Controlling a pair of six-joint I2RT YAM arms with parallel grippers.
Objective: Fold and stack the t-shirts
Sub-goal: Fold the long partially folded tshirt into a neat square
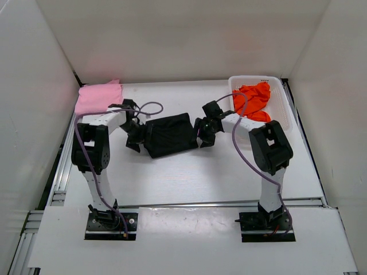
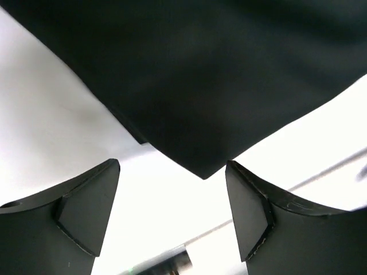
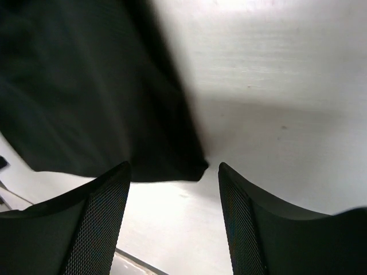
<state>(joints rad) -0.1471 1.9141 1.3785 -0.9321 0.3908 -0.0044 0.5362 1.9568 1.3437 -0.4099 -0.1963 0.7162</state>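
The folded black shirt lies on the surface, long axis left-right, its right end angled slightly away. The left gripper and right gripper flank its ends, both wide and empty. The pink shirt lies far-left of it. The orange shirt is to its right, in the basket.

I saw a plain black shirt, a light pink shirt, a bright orange shirt, a white mesh basket and my white table.

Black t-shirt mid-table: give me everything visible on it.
The plain black cloth t-shirt is soft and matte, folded into a compact rectangle. It lies flat, slightly skewed, on the white table. The left gripper and right gripper stand open at opposite ends, a folded corner just ahead of each; neither grips it.
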